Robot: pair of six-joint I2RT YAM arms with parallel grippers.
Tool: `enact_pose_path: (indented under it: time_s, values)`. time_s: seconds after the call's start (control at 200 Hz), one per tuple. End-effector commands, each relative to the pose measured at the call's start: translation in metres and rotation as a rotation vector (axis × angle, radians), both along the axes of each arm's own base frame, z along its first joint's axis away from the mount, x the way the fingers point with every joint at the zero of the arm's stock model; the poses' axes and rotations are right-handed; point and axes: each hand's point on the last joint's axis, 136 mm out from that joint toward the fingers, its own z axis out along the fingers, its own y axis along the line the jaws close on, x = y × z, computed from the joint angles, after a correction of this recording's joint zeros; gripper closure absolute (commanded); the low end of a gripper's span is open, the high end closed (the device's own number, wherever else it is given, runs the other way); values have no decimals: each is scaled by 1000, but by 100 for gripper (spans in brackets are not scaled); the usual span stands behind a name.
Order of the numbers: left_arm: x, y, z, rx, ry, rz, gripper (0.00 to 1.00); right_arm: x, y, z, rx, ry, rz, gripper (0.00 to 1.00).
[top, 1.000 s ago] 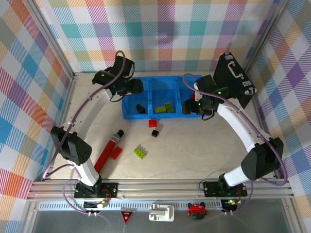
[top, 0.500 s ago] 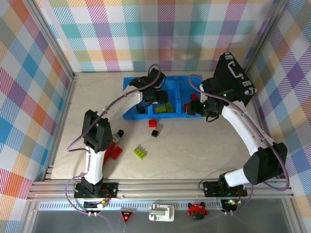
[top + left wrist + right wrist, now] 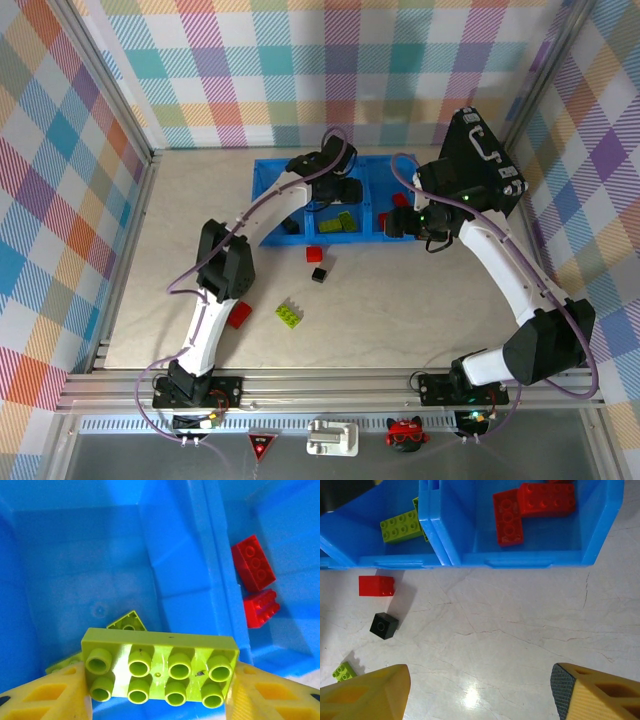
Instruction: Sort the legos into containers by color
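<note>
Bins: three. Left end effector grips one lime lego; right end effector wide, empty.

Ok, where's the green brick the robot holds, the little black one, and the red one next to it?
green brick (image 3: 160, 672), left wrist view, studded face.
black brick (image 3: 384, 625), right wrist view, top face.
red brick (image 3: 376, 586), right wrist view, top face.

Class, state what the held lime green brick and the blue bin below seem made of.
Lime green studded brick: moulded plastic, semi-glossy; crisp identical studs, soft highlights. Blue open-top bin: probably plastic, smooth sheen; uniform colour, rounded moulded corners.
</note>
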Motion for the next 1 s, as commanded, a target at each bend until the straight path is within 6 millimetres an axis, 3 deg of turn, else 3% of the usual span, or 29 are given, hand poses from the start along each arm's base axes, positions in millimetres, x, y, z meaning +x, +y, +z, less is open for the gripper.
enact_pose_path:
  time_s: [0.0, 0.165, 0.435, 0.655, 0.795, 0.995]
  values:
    - [-2, 2, -9, 49, 22, -12, 39, -6, -1, 10, 12, -11, 23, 24]
    - [-1, 0, 3, 28, 4, -12, 30, -8, -1, 9, 13, -7, 27, 24]
    - [-7, 8, 45, 14, -52, -15, 22, -8, 7, 16, 69, -18, 32, 24]
    - [-17, 21, 78, 14, -94, -15, 26, -10, 17, 15, 122, 1, 45, 26]
    - [-29, 37, 104, -20, -129, -3, 27, -15, 32, 6, 151, 33, 69, 27]
    - [-47, 82, 115, -89, -124, 68, 28, -21, 60, -12, 141, 73, 119, 28]
